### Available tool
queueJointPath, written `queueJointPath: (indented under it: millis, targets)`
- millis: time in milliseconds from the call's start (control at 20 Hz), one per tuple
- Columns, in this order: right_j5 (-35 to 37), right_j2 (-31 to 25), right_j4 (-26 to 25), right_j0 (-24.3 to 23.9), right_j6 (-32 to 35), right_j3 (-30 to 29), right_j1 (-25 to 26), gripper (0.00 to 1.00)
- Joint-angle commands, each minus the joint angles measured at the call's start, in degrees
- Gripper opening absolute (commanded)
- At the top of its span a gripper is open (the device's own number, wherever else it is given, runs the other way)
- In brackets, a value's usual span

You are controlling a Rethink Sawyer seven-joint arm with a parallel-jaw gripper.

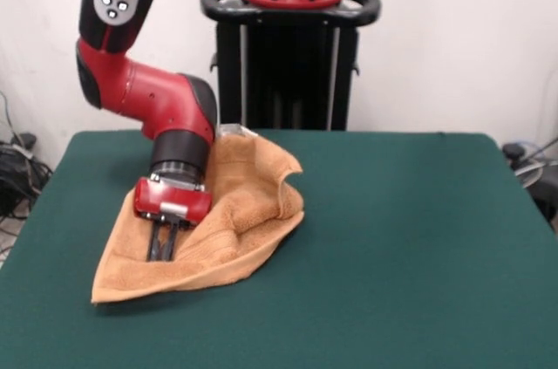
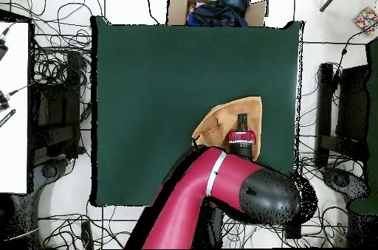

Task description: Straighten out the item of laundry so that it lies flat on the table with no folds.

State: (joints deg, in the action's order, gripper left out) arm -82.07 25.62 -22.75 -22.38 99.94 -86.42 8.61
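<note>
The table [image 1: 392, 238] fills the near part of the front view with bare dark green cloth, and nearly all of it is free. The towel [image 1: 253, 212] sits toward the robot's side of it, close to one corner region, in a rumpled wedge: one pointed corner lies flat toward the camera, while the far part is heaped and doubled over itself, with a curled flap at its upper edge. From overhead the towel [image 2: 229, 118] shows as a small tan patch partly hidden under the arm.

The gripper [image 1: 163, 242] reaches low across the towel's flatter part, tilted far over, its two dark fingers close together and reaching the cloth. Whether they pinch a layer of terry or merely press on it, I cannot tell.

The step in hand looks like pulling the folded layers apart. To do it well, I judge the gripper should take only the top layer near an edge or corner, lift just enough to free it, and draw it outward over the open green toward the table's middle, away from the heap, so the doubled part unrolls rather than drags along.
</note>
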Motion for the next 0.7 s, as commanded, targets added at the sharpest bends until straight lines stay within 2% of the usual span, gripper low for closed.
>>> queueJointPath:
  millis: [50, 200, 600, 700]
  targets:
    - [29.46, -9.77, 10.60, 1.10, 3.66, 19.39, 7.36, 0.00]
    - [34.57, -10.08, 8.93, 1.25, 5.36, 19.39, 6.61, 0.00]
    - [34.56, -8.63, 10.45, 2.42, 4.00, 18.18, 5.85, 0.00]
    - [39.34, -9.18, 8.35, 2.49, 6.42, 17.46, 4.28, 0.00]
